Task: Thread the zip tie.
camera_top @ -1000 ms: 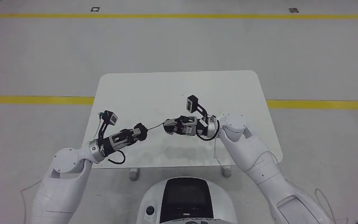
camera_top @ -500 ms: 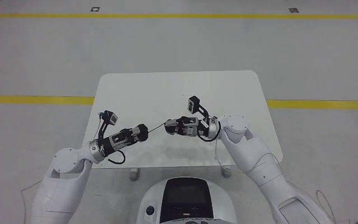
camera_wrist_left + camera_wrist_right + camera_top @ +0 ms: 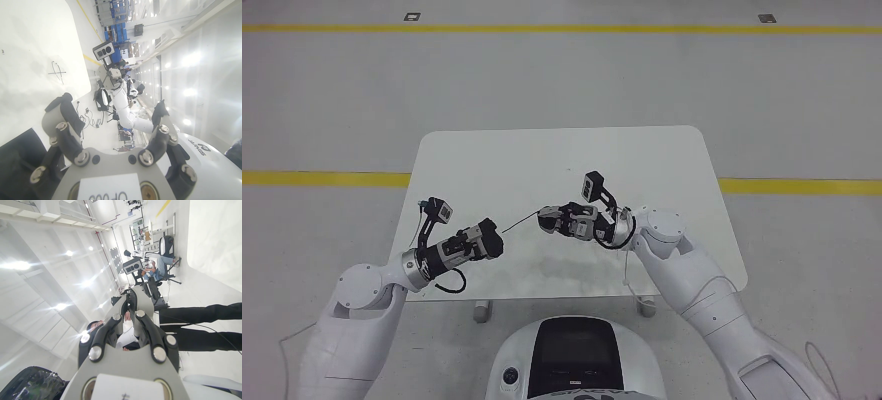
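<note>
A thin black zip tie (image 3: 520, 221) hangs above the front middle of the white table (image 3: 642, 160). One end sits in my right gripper (image 3: 542, 217), which is shut on it. The free end points at my left gripper (image 3: 498, 238), a short way off. In the left wrist view the left gripper (image 3: 112, 100) stands wide open with nothing between its fingers. The right arm's gripper (image 3: 110, 75) shows farther off. In the right wrist view the right gripper (image 3: 130, 292) has its pads pressed together; the tie itself is too thin to make out there.
Thin black lines (image 3: 56, 72) cross on the table top (image 3: 28, 37) in the left wrist view; I cannot tell what they are. People and other equipment stand in the room behind, away from the table.
My right gripper has shifted a little toward the table's far side with the zip tie. My left gripper has drawn back slightly from the tie's free end.
</note>
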Tool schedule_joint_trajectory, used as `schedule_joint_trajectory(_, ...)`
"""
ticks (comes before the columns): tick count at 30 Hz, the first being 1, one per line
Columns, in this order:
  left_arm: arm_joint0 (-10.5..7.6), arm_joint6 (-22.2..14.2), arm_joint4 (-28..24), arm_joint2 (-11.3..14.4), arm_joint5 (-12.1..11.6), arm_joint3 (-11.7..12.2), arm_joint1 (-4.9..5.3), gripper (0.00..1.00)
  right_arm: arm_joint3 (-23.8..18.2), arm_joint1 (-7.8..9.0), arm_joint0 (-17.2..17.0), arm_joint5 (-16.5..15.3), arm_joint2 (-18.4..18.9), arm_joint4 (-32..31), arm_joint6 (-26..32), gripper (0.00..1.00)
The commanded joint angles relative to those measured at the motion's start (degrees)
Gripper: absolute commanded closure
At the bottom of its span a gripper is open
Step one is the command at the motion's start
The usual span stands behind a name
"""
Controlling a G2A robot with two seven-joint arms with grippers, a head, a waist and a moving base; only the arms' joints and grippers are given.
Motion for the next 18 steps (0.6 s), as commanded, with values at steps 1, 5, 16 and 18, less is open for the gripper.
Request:
schedule_joint_trajectory(1, 0.00, 0.0, 0.0, 0.0, 0.0, 0.0, 0.00, 0.00, 0.0, 0.00, 0.0, 0.0, 0.0, 0.0, 0.0, 1.00)
schedule_joint_trajectory(5, -0.47, 0.4, -1.9, 1.0, 0.9, 0.4, -0.10, 0.00, -1.5, -0.05, -1.1, -0.4, -0.3, 1.3, -0.2, 1.00)
schedule_joint_trajectory(16, -3.97, -0.8, -5.8, 3.3, 0.6, 4.1, -0.11, 0.00, -1.9, -0.45, -2.1, -1.8, -2.0, 5.1, 1.6, 1.00)
schedule_joint_trajectory(18, -3.97, -0.8, -5.8, 3.3, 0.6, 4.1, -0.11, 0.00, -1.9, -0.45, -2.1, -1.8, -2.0, 5.1, 1.6, 1.00)
